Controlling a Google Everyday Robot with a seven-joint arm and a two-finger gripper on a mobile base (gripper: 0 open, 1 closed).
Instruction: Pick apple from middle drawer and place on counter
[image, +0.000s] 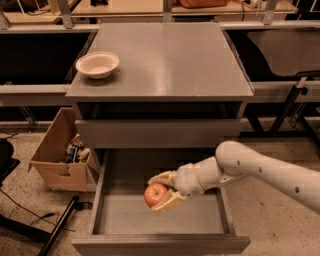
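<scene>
The step in hand was the carrying one; the gripper (161, 191) was over the open middle drawer (125, 220), near its middle, and its two fingers (169, 203) were closed partly around the apple (155, 194), one above and one below it; they had hold of it and of nothing else. The apple was well above the drawer floor. The next move, in my judgement, called for raising the apple straight up, out past the closed drawer front (157, 132) and the edge above it, then bringing it over the bench (165, 55) and setting it down on a bare part, apart from the bowl (97, 64); a bump on that edge could loosen the grip. By count there was one apple; one white bowl, at the left side of the bench; one arm (260, 167) with one gripper; two drawers, one open and one shut; one cardboard box (55, 160) on the floor at the left.
</scene>
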